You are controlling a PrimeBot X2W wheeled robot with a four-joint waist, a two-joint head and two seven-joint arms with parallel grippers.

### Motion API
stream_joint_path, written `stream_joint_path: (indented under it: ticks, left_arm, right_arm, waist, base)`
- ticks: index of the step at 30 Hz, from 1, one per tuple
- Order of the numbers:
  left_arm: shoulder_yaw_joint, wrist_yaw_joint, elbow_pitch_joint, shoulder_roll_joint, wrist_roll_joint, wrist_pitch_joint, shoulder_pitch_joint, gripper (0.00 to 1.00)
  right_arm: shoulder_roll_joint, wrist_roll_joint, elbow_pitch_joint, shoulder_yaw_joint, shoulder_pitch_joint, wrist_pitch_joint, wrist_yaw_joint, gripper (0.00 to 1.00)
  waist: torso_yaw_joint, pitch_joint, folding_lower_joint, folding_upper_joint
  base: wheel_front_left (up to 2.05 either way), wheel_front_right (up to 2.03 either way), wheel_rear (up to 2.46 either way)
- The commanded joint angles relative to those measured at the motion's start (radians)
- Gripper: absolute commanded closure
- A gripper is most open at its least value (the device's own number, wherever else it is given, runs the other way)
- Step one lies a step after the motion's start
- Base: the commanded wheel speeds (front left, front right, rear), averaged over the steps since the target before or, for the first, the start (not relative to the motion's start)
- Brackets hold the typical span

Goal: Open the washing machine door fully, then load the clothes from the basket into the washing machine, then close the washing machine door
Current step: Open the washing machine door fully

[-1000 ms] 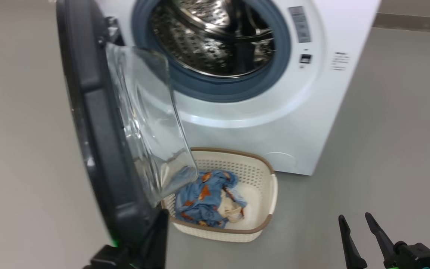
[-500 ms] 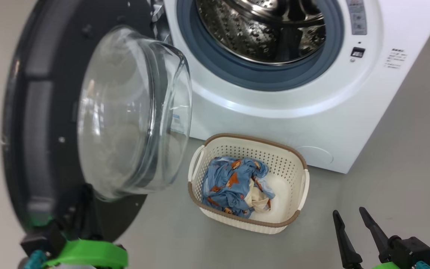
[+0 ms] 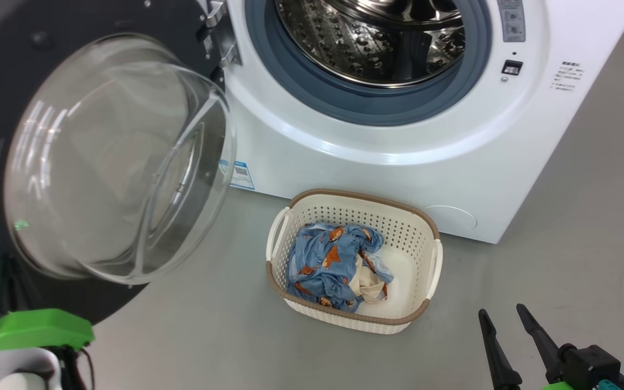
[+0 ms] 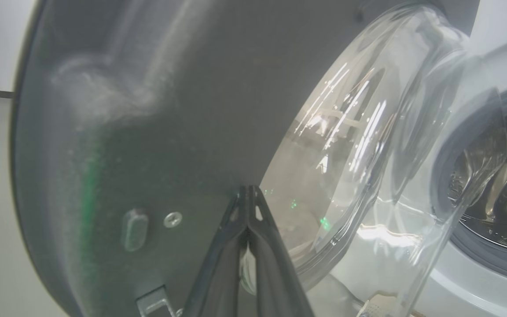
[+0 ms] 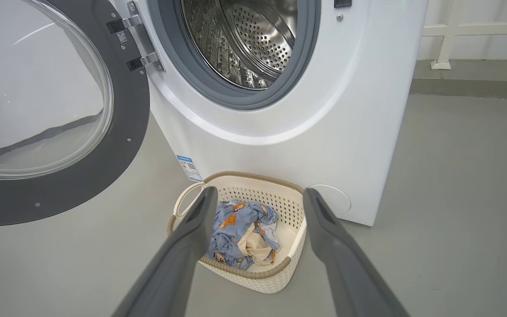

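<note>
1. Two jaws of the left gripper point(image 4: 248, 196) are clenched together on nothing, tips at the dark inner face of the washing machine door point(image 3: 117, 157), which stands wide open.
2. The washing machine point(image 3: 377, 157) shows its bare steel drum point(image 3: 377, 43).
3. The basket point(image 3: 361, 197) sits on the floor point(image 3: 561, 244) just before it, holding the clothes point(image 3: 328, 265).
4. The right gripper point(image 3: 501, 310) hangs released, apart from the basket.
</note>
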Motion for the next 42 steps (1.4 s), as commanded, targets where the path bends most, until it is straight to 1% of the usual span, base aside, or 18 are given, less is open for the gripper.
stream_joint_path:
  ticks: [1, 5, 6, 11, 17, 20, 21, 22, 23, 24, 25, 31, 34, 38, 42]
  left_arm:
    - [0.076, -0.012, 0.003, 0.044, 0.031, -0.013, -0.057, 1.00]
    - [0.128, -0.026, 0.025, 0.033, 0.070, -0.013, -0.078, 1.00]
    - [0.128, -0.026, 0.025, 0.033, 0.070, -0.013, -0.078, 1.00]
    - [0.174, -0.057, 0.018, 0.011, 0.094, -0.013, -0.089, 1.00]
    - [0.199, -0.080, -0.028, -0.011, 0.108, -0.013, -0.065, 1.00]
    - [0.193, -0.103, -0.092, -0.017, 0.103, -0.013, -0.040, 1.00]
    - [0.192, -0.110, -0.119, -0.018, 0.097, -0.013, -0.031, 0.92]
    - [0.190, -0.114, -0.146, -0.019, 0.094, -0.013, -0.021, 0.71]
    - [0.186, -0.115, -0.177, -0.020, 0.095, -0.013, -0.009, 0.54]
    - [0.181, -0.118, -0.210, -0.020, 0.095, -0.013, 0.003, 0.25]
    - [0.170, -0.119, -0.240, -0.020, 0.093, -0.013, 0.017, 0.00]
    - [0.074, -0.116, -0.376, -0.021, 0.089, -0.013, 0.098, 0.00]
    - [0.017, -0.133, -0.435, -0.021, 0.089, -0.014, 0.147, 0.00]
    - [-0.030, -0.161, -0.438, -0.021, 0.088, -0.014, 0.204, 0.00]
    - [-0.044, -0.192, -0.420, -0.021, 0.092, -0.014, 0.257, 0.00]
  right_arm:
    - [-0.006, 0.016, -0.017, 0.027, -0.026, -0.012, 0.006, 0.00]
    - [-0.003, 0.019, -0.013, 0.029, -0.025, -0.012, 0.006, 0.00]
    - [-0.003, 0.019, -0.013, 0.029, -0.025, -0.012, 0.006, 0.00]
    - [0.000, 0.022, -0.010, 0.026, -0.023, -0.012, 0.006, 0.00]
    - [0.003, 0.026, -0.008, 0.027, -0.022, -0.012, 0.006, 0.00]
    - [0.004, 0.028, -0.009, 0.029, -0.024, -0.012, 0.006, 0.00]
    - [0.005, 0.029, -0.010, 0.029, -0.025, -0.012, 0.006, 0.00]
    - [0.005, 0.029, -0.011, 0.030, -0.025, -0.012, 0.006, 0.00]
    - [0.005, 0.029, -0.012, 0.031, -0.025, -0.012, 0.006, 0.00]
    - [0.005, 0.028, -0.013, 0.033, -0.025, -0.012, 0.006, 0.00]
    - [0.005, 0.028, -0.014, 0.034, -0.025, -0.012, 0.006, 0.00]
    - [0.007, 0.030, -0.018, 0.044, -0.023, -0.012, 0.006, 0.00]
    - [0.009, 0.029, -0.028, 0.048, -0.024, -0.012, 0.006, 0.00]
    - [0.011, 0.025, -0.042, 0.052, -0.024, -0.012, 0.006, 0.00]
    - [0.012, 0.018, -0.060, 0.055, -0.023, -0.012, 0.006, 0.00]
  waist:
    - [-0.010, -0.003, 0.0000, 0.0000]
    - [-0.023, -0.008, 0.0000, 0.0000]
    - [-0.023, -0.008, 0.0000, 0.0000]
    - [-0.031, -0.016, 0.0000, 0.0000]
    - [-0.040, -0.025, 0.0000, 0.0000]
    - [-0.048, -0.029, 0.0000, 0.0000]
    - [-0.051, -0.030, 0.0000, 0.0000]
    - [-0.055, -0.031, 0.0000, 0.0000]
    - [-0.059, -0.033, 0.0000, 0.0000]
    - [-0.066, -0.036, 0.0000, 0.0000]
    - [-0.072, -0.037, 0.0000, 0.0000]
    - [-0.116, -0.053, 0.0000, 0.0000]
    - [-0.159, -0.061, 0.0000, 0.0000]
    - [-0.213, -0.068, 0.0000, 0.0000]
    - [-0.275, -0.075, 0.0000, 0.0000]
  base:
    - [0.00, 0.00, 0.00]
    - [0.00, 0.00, 0.00]
    - [0.00, 0.00, 0.00]
    - [0.00, 0.00, 0.00]
    - [0.00, 0.00, 0.00]
    - [0.00, 0.00, 0.00]
    - [0.00, 0.00, 0.00]
    - [0.00, 0.00, 0.00]
    - [0.00, 0.00, 0.00]
    - [0.00, 0.00, 0.00]
    - [0.00, 0.00, 0.00]
    - [0.00, 0.00, 0.00]
    - [0.00, 0.00, 0.00]
    - [0.00, 0.00, 0.00]
    - [0.00, 0.00, 0.00]
